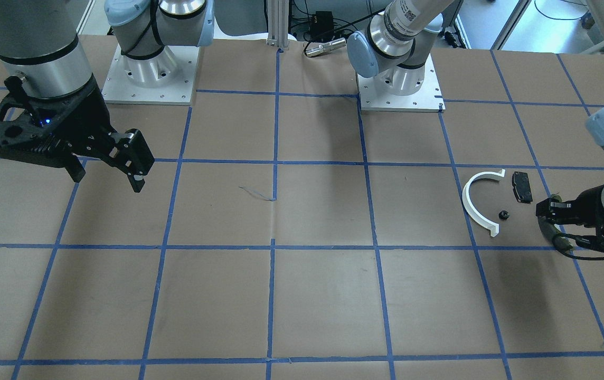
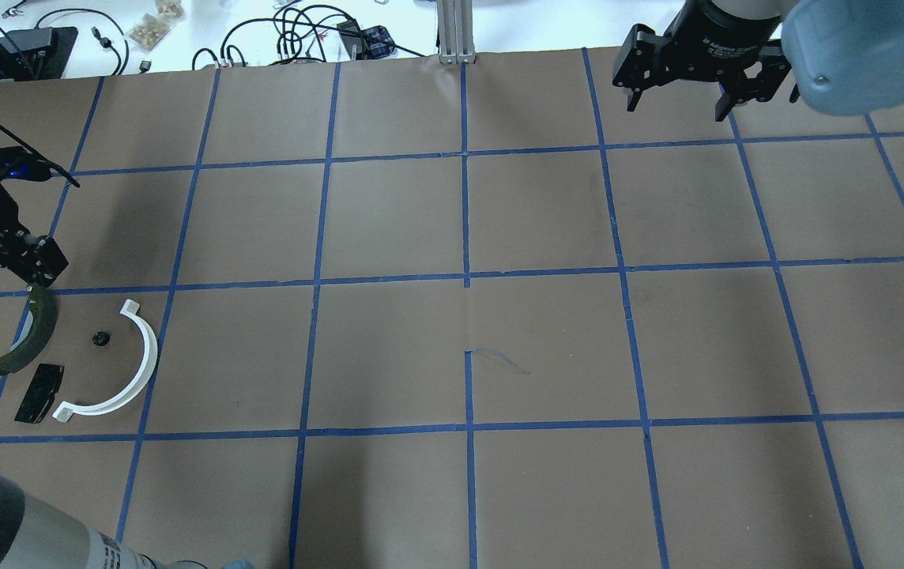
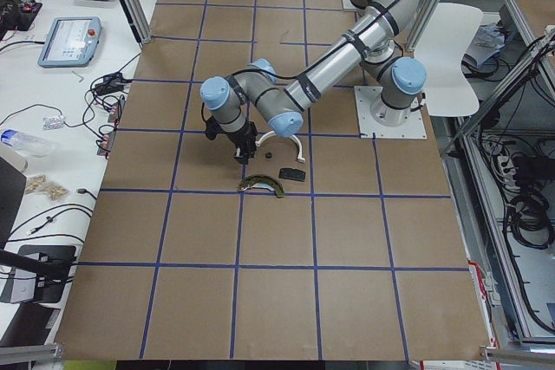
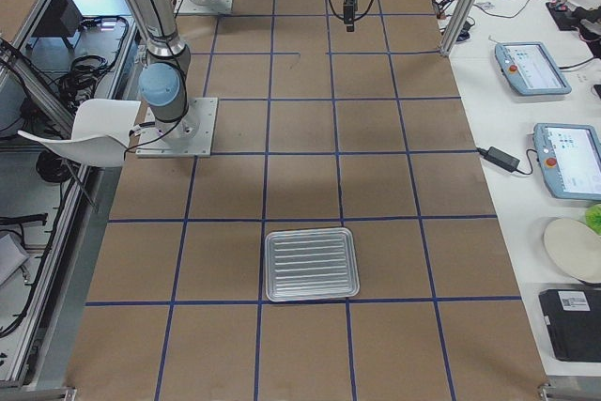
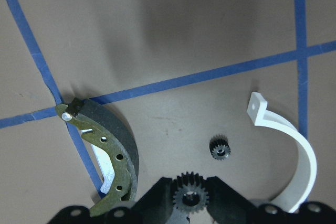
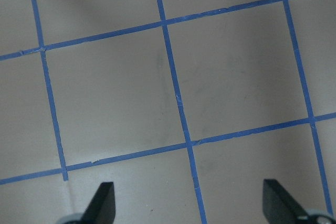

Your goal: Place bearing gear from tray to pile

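Left wrist-mounted view: end effector (image 5: 190, 183) gripping gear (image 5: 190, 199), cropped.

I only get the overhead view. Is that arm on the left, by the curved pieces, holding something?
Observer: Yes. Its wrist camera shows the left gripper shut on a black gear.
Visitor: Is that the black dot I see beside the white arc?
Observer: No. That dot is a second, small gear, lying loose between the shoe and the arc.
Visitor: Where's the tray?
Observer: Only the right side view shows it: a ribbed silver tray at the right end of the table.
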`<state>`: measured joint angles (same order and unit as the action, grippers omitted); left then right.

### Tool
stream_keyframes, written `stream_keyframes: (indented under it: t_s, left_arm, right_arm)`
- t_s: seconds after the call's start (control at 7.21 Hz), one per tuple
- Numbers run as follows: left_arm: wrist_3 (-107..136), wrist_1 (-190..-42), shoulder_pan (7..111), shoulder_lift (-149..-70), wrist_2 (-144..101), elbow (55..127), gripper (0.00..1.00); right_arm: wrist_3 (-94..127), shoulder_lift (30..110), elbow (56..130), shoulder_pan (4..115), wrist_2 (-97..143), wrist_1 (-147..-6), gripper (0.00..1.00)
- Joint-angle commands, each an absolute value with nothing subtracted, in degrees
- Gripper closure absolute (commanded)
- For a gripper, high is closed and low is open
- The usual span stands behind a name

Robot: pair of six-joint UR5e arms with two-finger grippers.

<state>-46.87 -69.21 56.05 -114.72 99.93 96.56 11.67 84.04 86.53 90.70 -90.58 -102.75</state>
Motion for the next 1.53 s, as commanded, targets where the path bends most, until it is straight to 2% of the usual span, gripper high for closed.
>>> stream_keyframes:
  t_s: [0.0, 0.97, 1.11, 1.39]
  left_arm:
    - [-47.2, -62.68, 55.81, -114.7, 100.11, 102.81, 1.0]
    - [-47.2, -62.05, 54.84, -114.79, 100.2, 105.38, 1.0]
    - [-47.2, -62.05, 54.84, -114.79, 100.2, 105.47, 0.88]
    - [-47.2, -62.05, 54.84, -114.79, 100.46, 105.38, 0.79]
  right_arm:
    - [11.6, 84.11, 86.57, 90.7, -90.71, -102.74, 0.0]
    - [11.6, 84.11, 86.75, 90.7, -90.79, -102.48, 0.0]
    - [11.6, 84.11, 86.84, 90.7, -90.79, -102.48, 0.0]
    - [11.6, 84.11, 86.84, 90.7, -90.88, -102.48, 0.0]
